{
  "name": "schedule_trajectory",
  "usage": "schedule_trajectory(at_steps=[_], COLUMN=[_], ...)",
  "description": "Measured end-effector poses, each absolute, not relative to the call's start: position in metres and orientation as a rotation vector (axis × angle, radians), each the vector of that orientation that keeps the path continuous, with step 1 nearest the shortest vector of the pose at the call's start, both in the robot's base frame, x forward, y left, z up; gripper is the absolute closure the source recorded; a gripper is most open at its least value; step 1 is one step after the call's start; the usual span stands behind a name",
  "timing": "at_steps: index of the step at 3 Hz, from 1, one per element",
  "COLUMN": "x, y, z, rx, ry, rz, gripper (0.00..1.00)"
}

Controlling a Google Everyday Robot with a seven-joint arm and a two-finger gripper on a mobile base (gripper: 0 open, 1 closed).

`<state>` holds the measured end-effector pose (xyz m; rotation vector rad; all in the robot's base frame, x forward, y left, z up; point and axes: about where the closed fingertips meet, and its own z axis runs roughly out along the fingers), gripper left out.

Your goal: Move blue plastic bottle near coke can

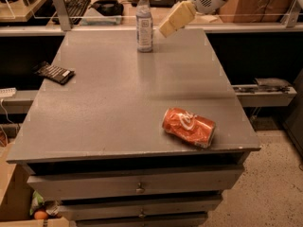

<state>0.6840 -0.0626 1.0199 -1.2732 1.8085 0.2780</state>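
Camera view: the upright bottle (144, 25) is seen just left of the hand (169, 25), which is empty, though whether it is open or closed cannot be told; the can (188, 126) is laid well apart from the hand, toward the viewer.

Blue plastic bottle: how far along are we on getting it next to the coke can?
Done: nothing yet. The bottle stands upright at the far edge of the table, far from the can lying on its side near the front right. In hand: the pincer hangs just right of the bottle's top, not touching it. Left: grip the bottle, carry it over, set it by the can.
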Motion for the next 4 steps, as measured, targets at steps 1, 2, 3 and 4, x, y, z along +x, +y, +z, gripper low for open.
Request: schedule_trajectory(at_steps=[1, 2, 3, 4], x=[0.698, 0.725, 0.757, 0.792], y=[-0.049, -0.023, 0.002, 0.023], z=[1.006, 0.98, 0.963, 0.944], rx=[-1.227, -1.126, -0.988, -0.871], ry=[1.8, 1.806, 1.806, 1.805], rz=[0.341, 0.438, 0.497, 0.517], gripper=[0.0, 0.0, 0.0, 0.0])
